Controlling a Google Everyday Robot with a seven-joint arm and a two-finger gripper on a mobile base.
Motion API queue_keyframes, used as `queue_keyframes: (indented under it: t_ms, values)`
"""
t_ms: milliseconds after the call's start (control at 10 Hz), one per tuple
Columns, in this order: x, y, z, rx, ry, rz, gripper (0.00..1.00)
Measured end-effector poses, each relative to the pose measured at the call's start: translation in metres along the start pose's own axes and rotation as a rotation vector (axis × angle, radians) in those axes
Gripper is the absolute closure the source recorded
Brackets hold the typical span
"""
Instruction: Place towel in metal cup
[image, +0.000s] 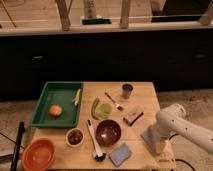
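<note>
Presently the gripper (152, 141) hangs low to the right of the dark bowl (107, 132), near the table's edge; whether it is released or clenched I cannot tell. The towel (120, 154) lies flat just front-right of that bowl, and the metal cup (127, 90) is well behind it. A shallow pinch could slip off the flat cloth, and a trailing corner could tip the cup.
</note>
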Motion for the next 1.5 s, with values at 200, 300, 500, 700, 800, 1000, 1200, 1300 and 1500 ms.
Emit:
queue_keyframes:
  t_ms: [200,300,500,700,800,1000,1200,1300,1500]
  values:
    - [0.0,0.002,-0.002,0.007,0.002,-0.006,0.3]
    - [0.0,0.003,-0.004,0.012,0.004,-0.011,0.4]
    - [0.0,0.003,-0.008,0.019,0.01,-0.022,0.6]
    - [0.0,0.002,-0.011,0.023,0.008,-0.021,0.8]
    - [0.001,0.008,-0.011,0.007,0.008,-0.017,0.92]
    - [0.001,0.005,-0.012,0.014,0.012,-0.021,1.0]
    - [0.006,0.005,-0.026,0.015,0.028,-0.025,1.0]
    - [0.008,0.004,-0.039,0.015,0.035,-0.03,1.0]
    - [0.013,0.004,-0.061,0.018,0.046,-0.04,1.0]
